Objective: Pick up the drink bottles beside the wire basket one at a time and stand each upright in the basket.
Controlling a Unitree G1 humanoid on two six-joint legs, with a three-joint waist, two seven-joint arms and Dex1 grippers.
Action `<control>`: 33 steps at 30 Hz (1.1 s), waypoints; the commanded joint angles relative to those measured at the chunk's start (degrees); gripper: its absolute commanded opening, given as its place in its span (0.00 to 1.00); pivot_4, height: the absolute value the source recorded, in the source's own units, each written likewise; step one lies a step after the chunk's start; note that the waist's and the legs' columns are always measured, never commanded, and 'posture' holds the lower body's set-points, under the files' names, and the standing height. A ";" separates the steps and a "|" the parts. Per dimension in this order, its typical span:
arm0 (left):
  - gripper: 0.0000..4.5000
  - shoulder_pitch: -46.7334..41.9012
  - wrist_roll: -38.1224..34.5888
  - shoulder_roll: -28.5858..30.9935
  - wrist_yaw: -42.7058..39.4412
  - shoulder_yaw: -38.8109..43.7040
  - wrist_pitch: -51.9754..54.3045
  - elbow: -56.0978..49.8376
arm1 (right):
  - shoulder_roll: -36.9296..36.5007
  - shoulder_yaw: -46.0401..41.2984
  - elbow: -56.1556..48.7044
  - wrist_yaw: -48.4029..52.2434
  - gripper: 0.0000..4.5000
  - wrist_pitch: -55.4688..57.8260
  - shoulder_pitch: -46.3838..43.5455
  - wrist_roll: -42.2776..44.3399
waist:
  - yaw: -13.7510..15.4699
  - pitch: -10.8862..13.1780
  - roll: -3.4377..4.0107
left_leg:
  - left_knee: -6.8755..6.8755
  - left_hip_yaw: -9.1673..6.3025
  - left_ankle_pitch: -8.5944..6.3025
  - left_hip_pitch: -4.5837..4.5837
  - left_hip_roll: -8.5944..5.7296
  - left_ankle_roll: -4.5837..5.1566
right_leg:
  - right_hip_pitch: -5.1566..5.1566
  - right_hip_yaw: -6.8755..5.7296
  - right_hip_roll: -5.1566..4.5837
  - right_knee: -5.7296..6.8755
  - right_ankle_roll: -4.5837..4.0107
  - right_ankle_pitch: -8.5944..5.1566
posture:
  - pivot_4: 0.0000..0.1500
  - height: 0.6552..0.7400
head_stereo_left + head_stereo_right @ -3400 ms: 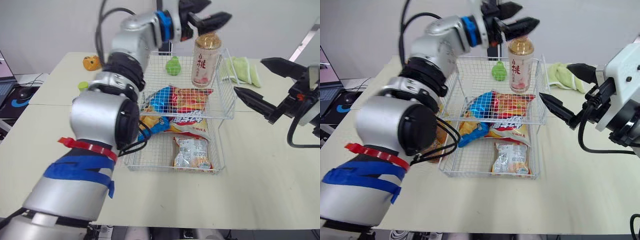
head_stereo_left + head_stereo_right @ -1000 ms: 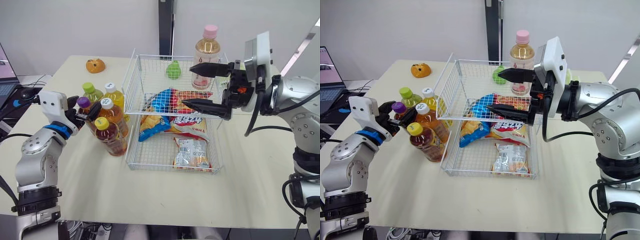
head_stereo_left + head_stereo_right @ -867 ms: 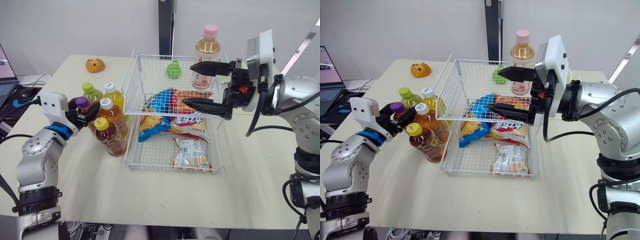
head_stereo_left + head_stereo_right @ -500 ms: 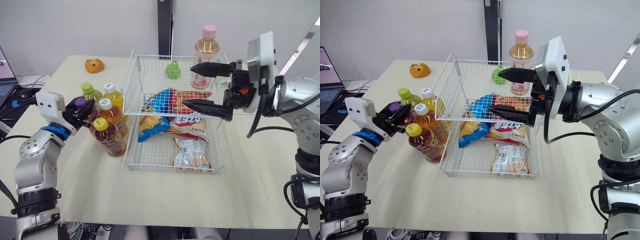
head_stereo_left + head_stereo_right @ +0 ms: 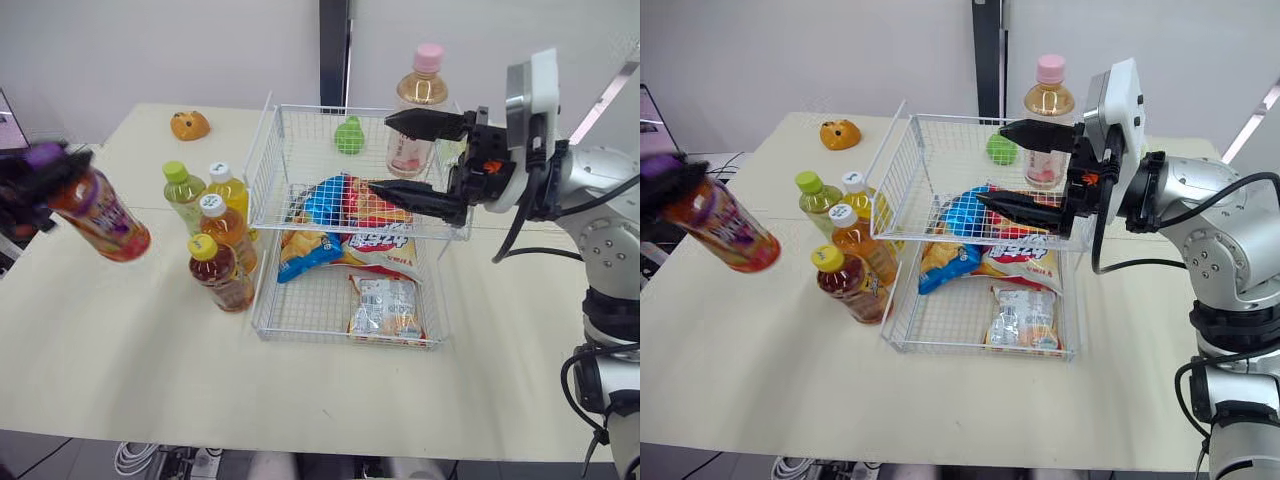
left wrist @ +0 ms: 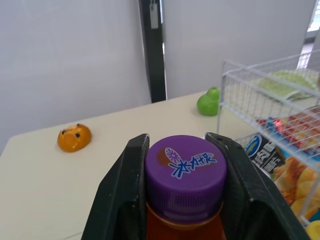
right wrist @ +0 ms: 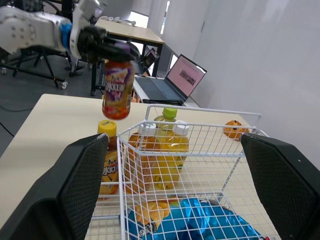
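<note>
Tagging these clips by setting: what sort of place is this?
Likely a lab or office workroom: an open laptop, other work desks behind, and a table staged with a wire basket.

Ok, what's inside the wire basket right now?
One pink-capped bottle stands upright in the far right corner of the wire basket, with snack bags piled in front. What lies under the bags is covered.
</note>
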 commanded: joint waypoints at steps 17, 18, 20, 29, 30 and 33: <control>0.30 -70.88 8.99 -9.00 -21.47 -41.40 -5.02 35.14 | -3.90 -7.29 -7.24 -8.52 1.00 1.13 2.84 -0.70 | 1.28 0.10 0.08 | 0.19 0.02 0.05 -0.06 -0.11 -0.06 | -0.07 0.11 0.10 0.15 0.02 -0.02 | 1.00 1.00; 0.30 -72.87 10.96 -11.64 -22.51 -42.35 -7.47 38.15 | -4.70 -8.01 -8.49 -9.34 1.00 1.88 3.74 -0.43 | 1.14 0.10 0.08 | 0.18 0.04 0.05 -0.08 -0.11 -0.06 | -0.10 0.13 0.10 0.16 0.02 -0.02 | 1.00 1.00; 0.30 -75.93 13.64 -16.13 -23.50 -43.08 -10.99 43.04 | -5.81 -9.28 -10.34 -10.70 1.00 3.09 5.20 0.03 | 1.16 0.16 0.17 | 0.18 0.05 0.05 -0.06 -0.08 -0.07 | -0.13 0.17 0.14 0.17 0.02 -0.02 | 1.00 1.00; 0.30 -81.04 26.16 -35.83 -18.84 -44.26 -26.54 62.40 | -8.61 -14.09 -19.49 -18.92 1.00 8.98 10.68 2.80 | 0.95 0.26 0.30 | 0.17 0.12 0.05 -0.04 -0.13 -0.07 | -0.16 0.33 0.13 0.19 0.05 -0.04 | 1.00 1.00; 0.30 -80.95 27.57 -37.46 -18.50 -44.50 -28.25 63.95 | -8.81 -14.55 -20.02 -19.57 1.00 9.56 10.84 3.27 | 0.91 0.29 0.34 | 0.17 0.13 0.05 -0.02 -0.13 -0.07 | -0.16 0.33 0.13 0.21 0.05 -0.04 | 1.00 1.00; 0.30 -81.14 31.01 -40.88 -17.28 -44.70 -32.07 68.21 | -9.45 -15.53 -21.15 -21.23 1.00 11.03 11.03 4.43 | 0.84 0.32 0.39 | 0.16 0.13 0.05 -0.03 -0.13 -0.07 | -0.20 0.35 0.15 0.23 0.05 -0.04 | 1.00 1.00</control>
